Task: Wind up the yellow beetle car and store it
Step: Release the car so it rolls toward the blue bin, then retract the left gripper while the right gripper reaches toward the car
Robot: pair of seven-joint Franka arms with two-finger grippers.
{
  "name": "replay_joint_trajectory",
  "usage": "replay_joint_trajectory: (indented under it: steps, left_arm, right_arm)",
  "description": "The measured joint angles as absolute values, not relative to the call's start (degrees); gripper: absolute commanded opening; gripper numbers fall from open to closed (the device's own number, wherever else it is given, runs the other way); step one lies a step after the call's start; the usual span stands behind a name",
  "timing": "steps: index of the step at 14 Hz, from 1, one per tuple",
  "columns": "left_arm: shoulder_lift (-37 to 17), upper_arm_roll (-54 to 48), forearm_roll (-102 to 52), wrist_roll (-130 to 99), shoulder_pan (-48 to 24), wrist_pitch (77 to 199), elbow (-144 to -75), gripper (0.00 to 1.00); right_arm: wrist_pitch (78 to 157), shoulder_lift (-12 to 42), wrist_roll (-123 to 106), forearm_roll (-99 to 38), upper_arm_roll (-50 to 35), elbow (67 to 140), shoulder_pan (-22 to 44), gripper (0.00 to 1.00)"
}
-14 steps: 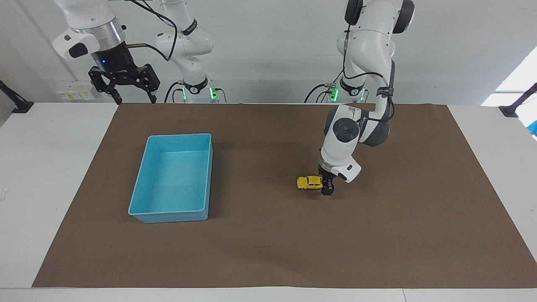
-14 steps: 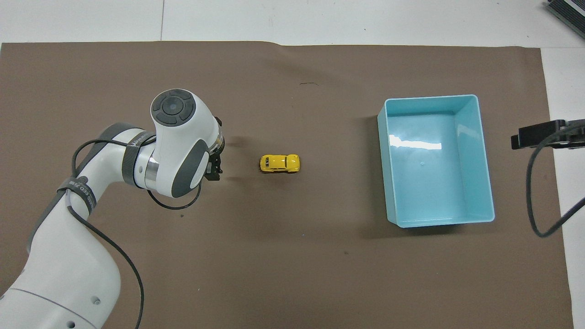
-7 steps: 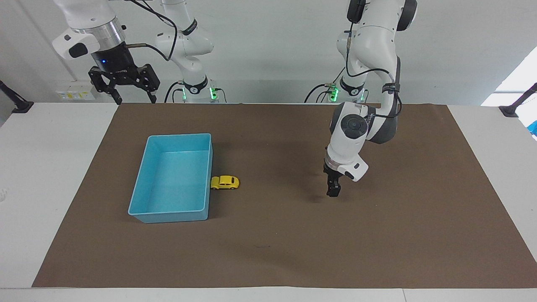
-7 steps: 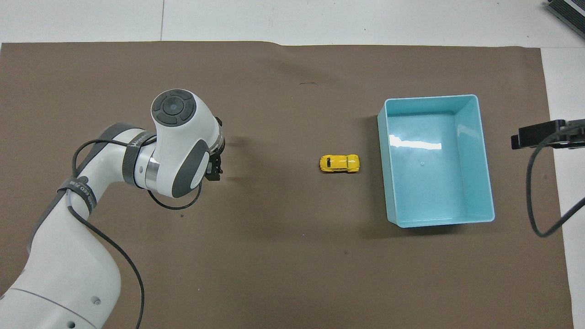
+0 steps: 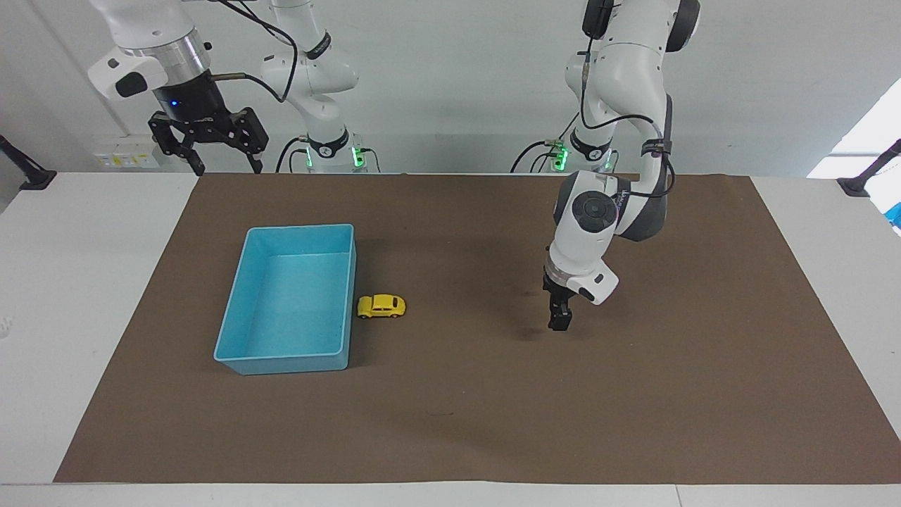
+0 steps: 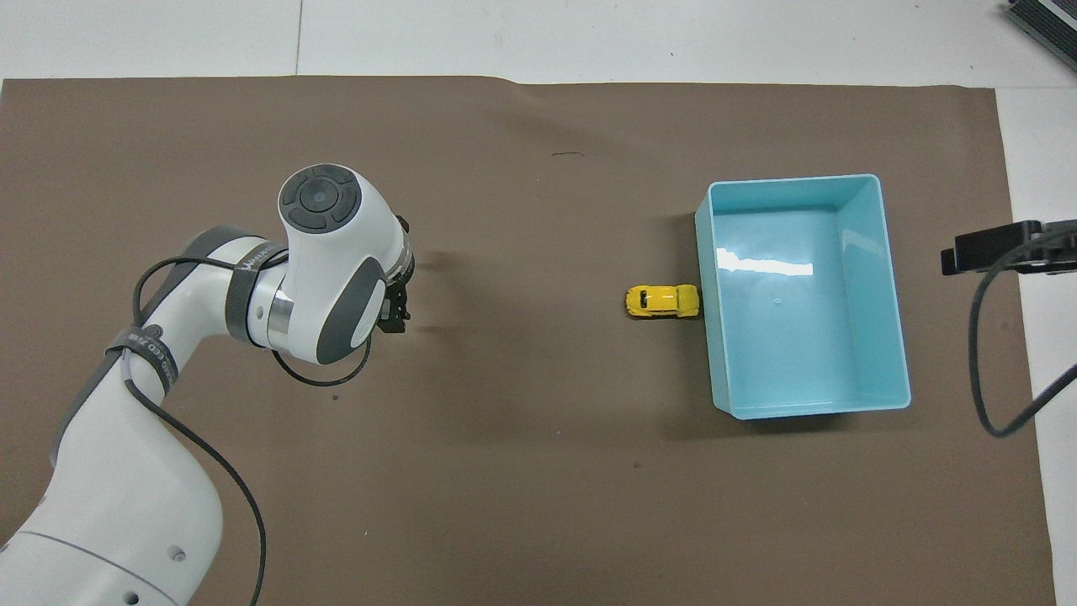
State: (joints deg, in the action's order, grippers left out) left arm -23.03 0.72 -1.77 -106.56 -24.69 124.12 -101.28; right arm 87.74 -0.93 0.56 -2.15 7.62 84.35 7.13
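The yellow beetle car (image 5: 381, 306) sits against the tray (image 5: 246, 296) (perhaps touching).

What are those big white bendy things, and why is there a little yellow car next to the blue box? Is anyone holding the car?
The white bendy things are two robot arms, each ending in a two-fingered claw called a gripper. One picture is taken from across the table, looking at the robots. The other looks down from above them.

A brown mat covers the table. On it sits an empty light-blue tray and, right beside it, the yellow beetle car, a tiny toy.

Nobody holds the car. The left gripper hangs low over bare mat, open and empty, well away from the car. The right gripper waits up high by its own base, open and empty too.
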Motion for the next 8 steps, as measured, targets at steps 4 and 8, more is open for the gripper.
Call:
replay_joint_trajectory:
  steps: [4,8]
  left_arm:
    - [-19.93,0.89,-1.77,-98.19,-24.17,123.91,-100.97,1.0]
    - [-16.71,1.0,-1.72,-91.37,-21.99,122.7,-100.5,1.0]
  right_arm:
    - [87.71,-0.93,0.56,-2.65,7.62,84.36,7.16,1.0]
    - [87.72,-0.93,-0.35,-3.06,7.61,84.35,7.19,1.0]
